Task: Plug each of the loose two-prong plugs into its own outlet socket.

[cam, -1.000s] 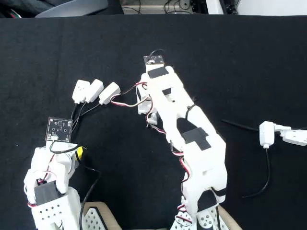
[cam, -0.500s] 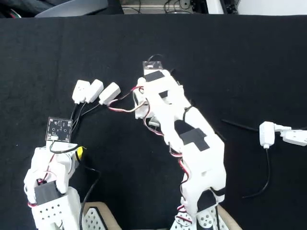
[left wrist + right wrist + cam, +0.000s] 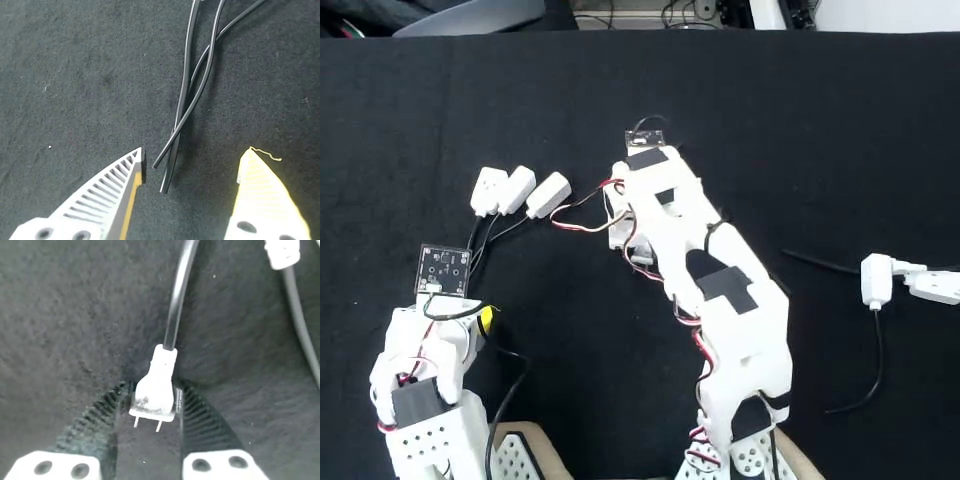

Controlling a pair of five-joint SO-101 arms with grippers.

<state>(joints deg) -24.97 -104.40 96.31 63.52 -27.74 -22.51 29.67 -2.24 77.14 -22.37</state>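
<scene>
Two prongs of the white two-prong plug (image 3: 154,399) point back toward the wrist, with its black cord (image 3: 179,295) leading away over the counter (image 3: 820,120). The right gripper (image 3: 154,388) has its jaws pressed close against both flanks of the plug body, and it looks gripped, low against the cloth. In the high view the right arm (image 3: 700,270) stretches up the middle of the frame and partly covers the plug.

For this step, the grip probably wants to stay square on the flat sides so the plug cannot twist. The prongs face the wrist, so the plug likely needs turning before they can meet a socket face. A straight, slow push along the prong line should serve better than force.

Three white outlet sockets (image 3: 517,187) lie fanned in the upper left, touching one another, and their black cables (image 3: 192,95) run down toward the left arm (image 3: 425,370). The left gripper (image 3: 195,150) hangs over those cables with its jaws wide apart, holding nothing. The trailing cord and the red and white servo wires (image 3: 582,218) near the sockets could snag. At the right edge sits another white connector (image 3: 875,278) touching a second white piece; I cannot tell whether they are joined.
</scene>
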